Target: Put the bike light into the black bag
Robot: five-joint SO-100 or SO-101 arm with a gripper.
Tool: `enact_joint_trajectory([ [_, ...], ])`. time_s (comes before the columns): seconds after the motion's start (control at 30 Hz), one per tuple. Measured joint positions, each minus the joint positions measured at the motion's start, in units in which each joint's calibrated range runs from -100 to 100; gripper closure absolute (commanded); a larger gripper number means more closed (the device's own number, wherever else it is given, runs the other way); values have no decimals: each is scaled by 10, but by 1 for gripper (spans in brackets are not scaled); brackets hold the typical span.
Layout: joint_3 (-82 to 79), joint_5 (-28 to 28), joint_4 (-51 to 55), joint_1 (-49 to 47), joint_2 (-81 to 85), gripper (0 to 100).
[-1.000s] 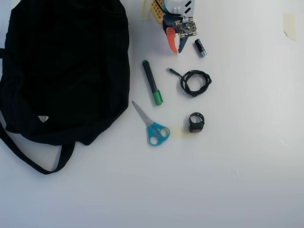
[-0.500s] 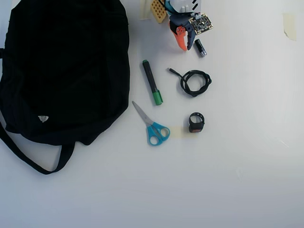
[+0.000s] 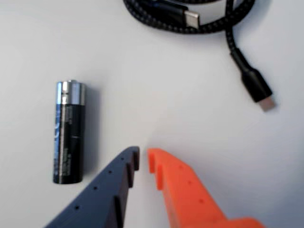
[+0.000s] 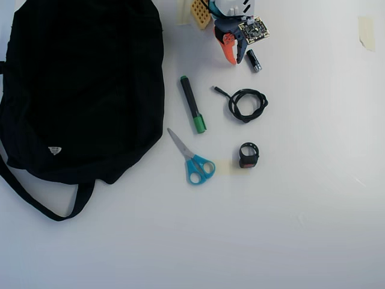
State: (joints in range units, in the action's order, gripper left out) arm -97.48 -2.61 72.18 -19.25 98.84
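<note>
The bike light (image 4: 248, 155), a small black block with a round loop and a red edge, lies on the white table in the overhead view, right of the scissors; the wrist view does not show it. The black bag (image 4: 78, 84) fills the upper left of the overhead view, its strap trailing toward the lower left. My gripper (image 4: 234, 58) is at the top middle, far above the bike light in that view. In the wrist view my gripper (image 3: 143, 159) has a blue and an orange finger, tips nearly touching, holding nothing.
A black battery with a silver tip (image 3: 69, 130) lies just left of my fingers; it also shows in the overhead view (image 4: 253, 61). A coiled black cable (image 4: 246, 103) (image 3: 251, 78) lies between the gripper and the light, with a green-capped marker (image 4: 192, 103) and blue-handled scissors (image 4: 192, 161) to the left.
</note>
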Motion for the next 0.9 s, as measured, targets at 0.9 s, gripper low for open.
enact_joint_trajectory([
  [0.9,-2,0,-48,132,0,97],
])
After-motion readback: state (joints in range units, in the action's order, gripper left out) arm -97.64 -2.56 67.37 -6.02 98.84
